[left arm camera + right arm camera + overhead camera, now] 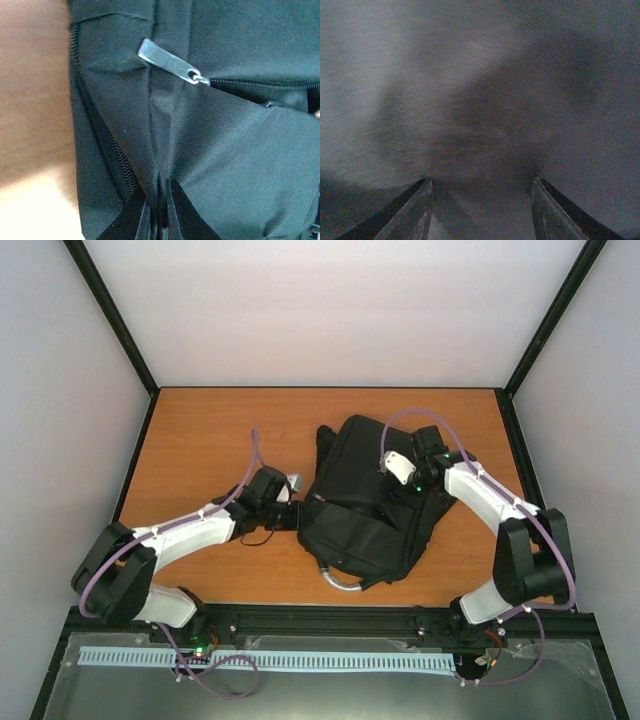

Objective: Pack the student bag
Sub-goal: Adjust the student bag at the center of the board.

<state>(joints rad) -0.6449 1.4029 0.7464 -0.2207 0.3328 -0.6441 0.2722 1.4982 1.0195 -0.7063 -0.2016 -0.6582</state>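
Observation:
The student bag (365, 500), a large black fabric backpack, lies in the middle of the wooden table with its grey loop handle (340, 583) toward the near edge. My left gripper (292, 510) is at the bag's left edge, shut on a fold of the bag's fabric (160, 192) beside a zip. A silver zip pull (170, 63) lies just above it. My right gripper (412, 485) is open and pressed down on the bag's right top side. Its fingers (417, 210) stand wide apart with only black fabric (480, 100) between them.
The wooden table (210, 440) is bounded by black frame posts and white walls. Bare wood shows left of the bag in the left wrist view (35, 100). Purple cables run along both arms.

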